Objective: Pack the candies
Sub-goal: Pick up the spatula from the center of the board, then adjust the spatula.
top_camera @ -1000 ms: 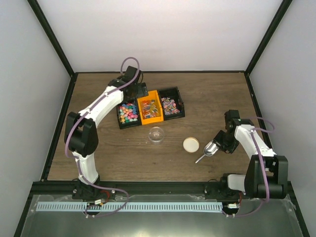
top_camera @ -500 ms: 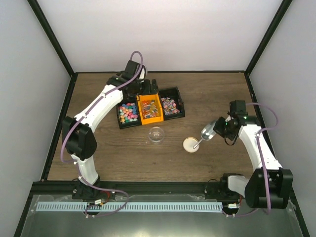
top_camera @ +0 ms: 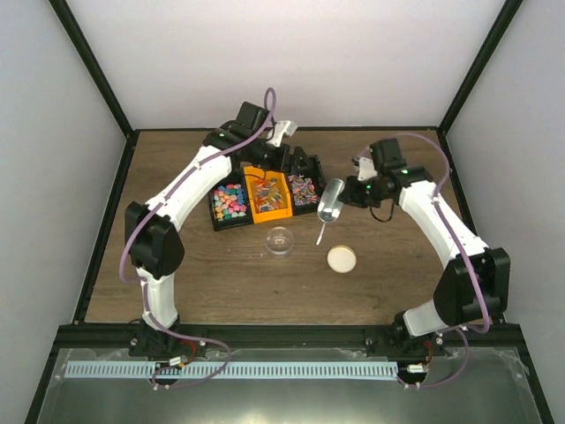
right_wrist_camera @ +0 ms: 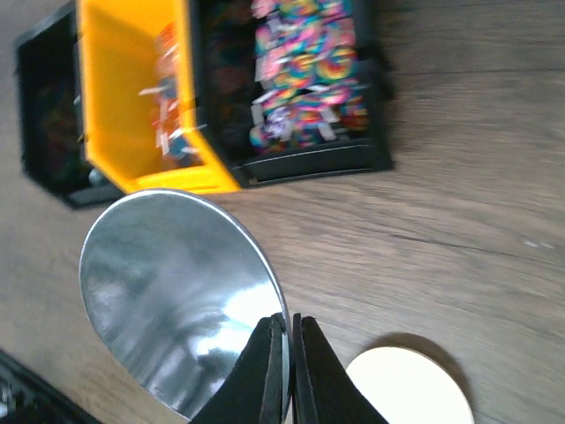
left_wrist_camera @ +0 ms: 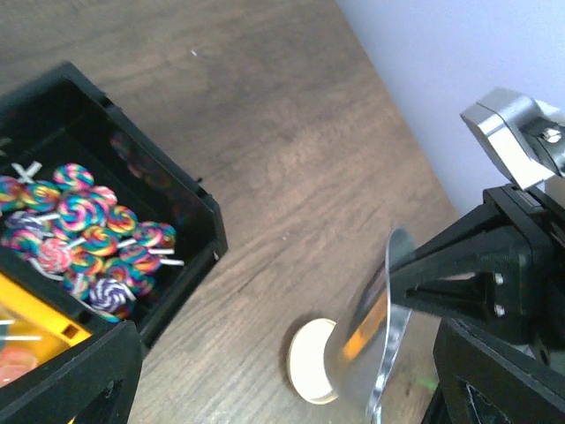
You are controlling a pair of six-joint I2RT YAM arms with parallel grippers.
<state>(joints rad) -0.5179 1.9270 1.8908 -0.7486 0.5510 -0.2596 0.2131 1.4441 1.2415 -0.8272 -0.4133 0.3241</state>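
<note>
Metal scoop — one — clamped in right tool; left tool spread wide; three bins of candies.

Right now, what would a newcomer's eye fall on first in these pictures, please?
The row of three bins at the back of the table, an orange one between two black ones, packed with bright candies. Then the shiny metal scoop clamped in the right gripper just right of the bins, with a clear jar and a cream lid nearer the arms.
</note>
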